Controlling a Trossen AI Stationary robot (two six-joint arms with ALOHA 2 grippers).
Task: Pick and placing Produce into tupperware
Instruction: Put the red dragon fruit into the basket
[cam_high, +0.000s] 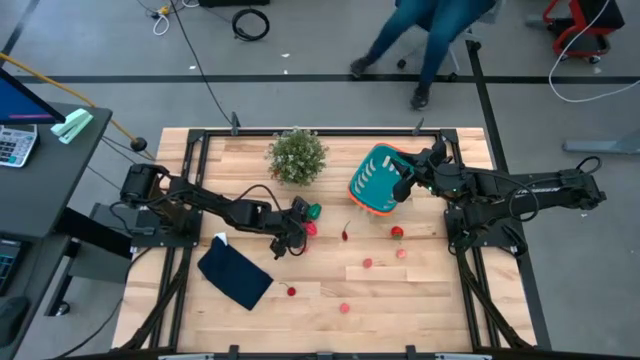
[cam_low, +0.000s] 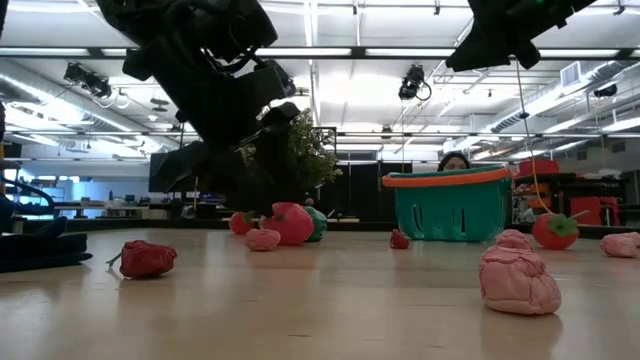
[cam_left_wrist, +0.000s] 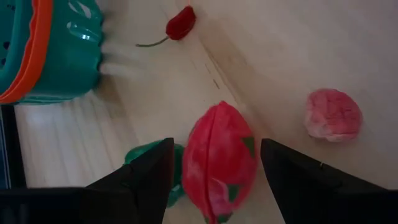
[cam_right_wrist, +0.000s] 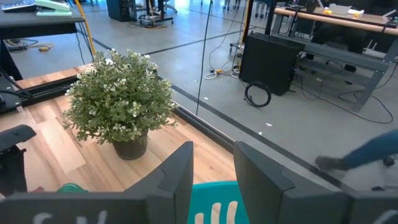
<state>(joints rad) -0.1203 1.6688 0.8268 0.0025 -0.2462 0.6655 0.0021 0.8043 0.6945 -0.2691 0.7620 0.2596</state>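
- My left gripper stands wide open around a red fruit, half hiding a green one.
- My right gripper hangs high above the teal, orange-rimmed basket by the plant.

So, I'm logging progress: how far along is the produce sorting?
Nothing shows as packed yet. In hand: the open left pincer straddles a red fruit, and the right pincer hangs empty above the teal basket. Left: the pieces scattered over the table.
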